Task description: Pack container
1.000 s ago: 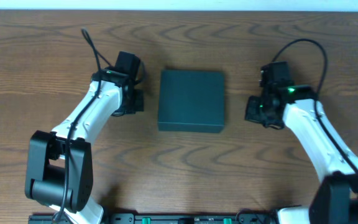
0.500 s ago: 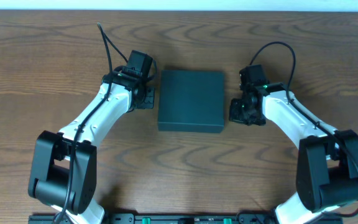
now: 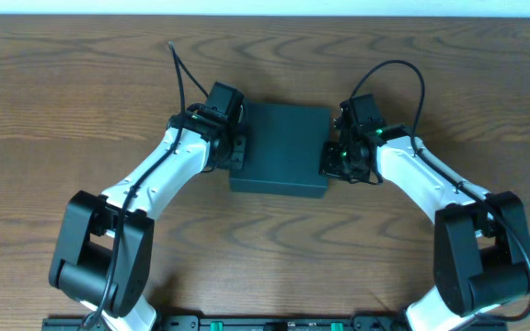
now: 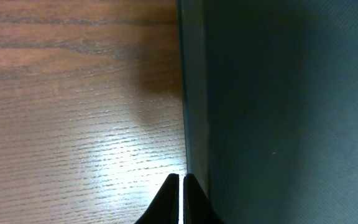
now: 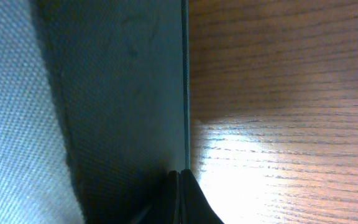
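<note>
The container (image 3: 282, 147) is a dark teal-black square box with its lid shut, lying on the wooden table in the overhead view. My left gripper (image 3: 238, 154) is shut and empty, its tips against the box's left side wall (image 4: 194, 93); the tips show in the left wrist view (image 4: 182, 179). My right gripper (image 3: 329, 156) is shut and empty, its tips against the box's right side wall (image 5: 123, 87); the tips show in the right wrist view (image 5: 179, 174). No snack packets are in view.
The wooden table (image 3: 63, 110) stretches to both sides. Black cables arch over each wrist, at the left (image 3: 178, 69) and the right (image 3: 403, 66). The arm bases stand at the table's front edge.
Both arms have moved inward, from beside the box to touching its left and right sides. The box has shifted slightly and now sits a little askew.
</note>
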Motion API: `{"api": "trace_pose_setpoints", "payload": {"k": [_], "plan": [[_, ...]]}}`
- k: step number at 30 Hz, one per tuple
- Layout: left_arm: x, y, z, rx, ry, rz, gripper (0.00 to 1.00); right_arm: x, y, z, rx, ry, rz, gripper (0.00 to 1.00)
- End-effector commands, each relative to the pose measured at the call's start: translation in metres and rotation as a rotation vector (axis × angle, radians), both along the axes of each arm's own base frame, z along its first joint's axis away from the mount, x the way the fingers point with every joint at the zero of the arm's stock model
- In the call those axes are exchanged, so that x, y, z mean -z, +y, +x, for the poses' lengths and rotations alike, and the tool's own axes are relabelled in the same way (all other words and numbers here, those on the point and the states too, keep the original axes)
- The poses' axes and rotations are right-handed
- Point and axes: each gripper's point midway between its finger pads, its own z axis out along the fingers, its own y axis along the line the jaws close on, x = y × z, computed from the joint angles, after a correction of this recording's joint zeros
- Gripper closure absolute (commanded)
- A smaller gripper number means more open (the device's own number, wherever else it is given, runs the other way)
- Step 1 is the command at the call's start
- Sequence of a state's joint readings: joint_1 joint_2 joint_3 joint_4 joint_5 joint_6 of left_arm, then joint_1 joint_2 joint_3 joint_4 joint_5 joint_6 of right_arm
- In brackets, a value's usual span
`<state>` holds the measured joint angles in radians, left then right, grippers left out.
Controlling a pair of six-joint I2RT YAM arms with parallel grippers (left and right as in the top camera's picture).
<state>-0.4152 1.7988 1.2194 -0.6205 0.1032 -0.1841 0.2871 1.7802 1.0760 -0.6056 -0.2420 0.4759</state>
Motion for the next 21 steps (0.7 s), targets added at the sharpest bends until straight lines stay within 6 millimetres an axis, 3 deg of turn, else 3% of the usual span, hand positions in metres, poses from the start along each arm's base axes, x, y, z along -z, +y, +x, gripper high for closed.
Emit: {"api": "trace_pose_setpoints", "payload": {"k": [1,7,21], "plan": [[0.010,-0.021,-0.011,0.038,0.043,-0.043,0.94,-0.003,0.010,0.001,0.008,0.000,0.043,0.98],[0.007,-0.035,-0.009,0.046,0.034,-0.104,0.94,-0.005,0.010,0.008,0.024,-0.026,0.049,0.98],[0.004,-0.043,-0.008,0.017,0.042,-0.159,0.94,-0.014,0.009,0.033,0.109,-0.099,0.084,0.98]]}}
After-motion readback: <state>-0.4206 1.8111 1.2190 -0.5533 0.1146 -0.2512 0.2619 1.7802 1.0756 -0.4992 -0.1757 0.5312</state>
